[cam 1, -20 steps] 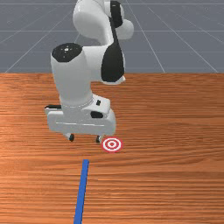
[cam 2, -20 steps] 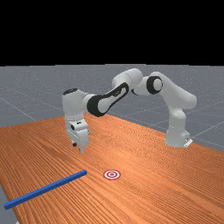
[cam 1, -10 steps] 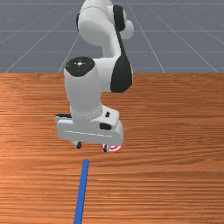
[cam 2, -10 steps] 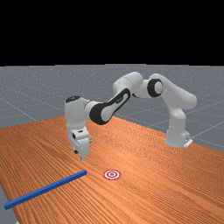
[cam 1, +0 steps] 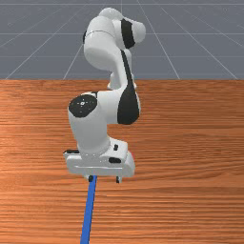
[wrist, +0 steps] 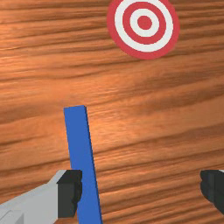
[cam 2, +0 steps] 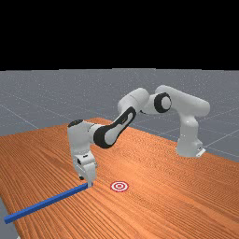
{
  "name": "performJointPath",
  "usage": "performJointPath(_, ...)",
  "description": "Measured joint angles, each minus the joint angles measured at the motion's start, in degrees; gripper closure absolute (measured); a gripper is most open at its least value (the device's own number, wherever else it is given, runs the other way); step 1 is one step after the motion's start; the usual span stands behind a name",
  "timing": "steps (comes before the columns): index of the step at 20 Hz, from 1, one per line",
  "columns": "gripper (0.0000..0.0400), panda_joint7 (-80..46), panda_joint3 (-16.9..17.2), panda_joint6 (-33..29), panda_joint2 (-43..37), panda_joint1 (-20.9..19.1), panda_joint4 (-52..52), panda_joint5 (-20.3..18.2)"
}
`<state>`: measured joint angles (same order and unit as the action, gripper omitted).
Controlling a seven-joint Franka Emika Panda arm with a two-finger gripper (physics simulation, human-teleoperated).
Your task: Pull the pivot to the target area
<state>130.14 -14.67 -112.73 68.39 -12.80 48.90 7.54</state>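
Note:
My gripper (cam 1: 104, 179) stands open over the far end of the blue bar (cam 1: 87, 214) in the front view, its left finger over the bar and its right finger off to the side. In the far view the gripper (cam 2: 86, 181) is low at the bar's (cam 2: 46, 202) right end. The wrist view has the gripper (wrist: 141, 190) with fingers wide apart; one finger overlaps the edge of the bar (wrist: 80, 144). Whether they touch, I cannot tell. The red-and-white target (wrist: 144, 22) lies beyond the bar's end, and right of it in the far view (cam 2: 119, 186).
The wooden table (cam 1: 190, 167) carries the bar and target. The arm's base stands on it at the far view's right. Near the bar's left end in the far view is the table's edge.
My hand has come down and toward the bar, from above the table near the target to the bar's far end. Bar and target have stayed where they were.

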Motion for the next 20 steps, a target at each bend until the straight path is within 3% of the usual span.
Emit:
performJointPath(5, 0.0, 1.14, -0.33, -0.63, 4.9, 0.11, -4.29, -0.48)
performJointPath(7, 0.0002, -0.24, 1.12, -1.53, 4.65, 0.91, -4.07, 0.89)
performJointPath(9, 0.0002, 0.15, 1.4, 0.59, 8.27, 1.75, -10.7, 0.84)
performJointPath(10, 0.0001, 0.01, 1.32, -1.32, 6.67, 1.35, -7.66, 0.91)
performJointPath(11, 0.0001, -0.07, 1.03, -8.04, 3.18, 0.3, -0.32, 1.07)
performJointPath(15, 0.0, -0.26, 0.74, -9.55, 0.1, -0.33, 3.79, 1.04)
performJointPath(17, 0.0, -0.09, 1.31, 0.81, 5.26, 1.38, -8.46, 0.83)
performJointPath(18, 0.0, -0.34, 1.04, -3.6, 1.94, 0.48, -1.74, 0.94)
performJointPath(20, 0.0, 0.44, 1.09, -2.57, 2.72, 0.16, -3.37, 0.91)
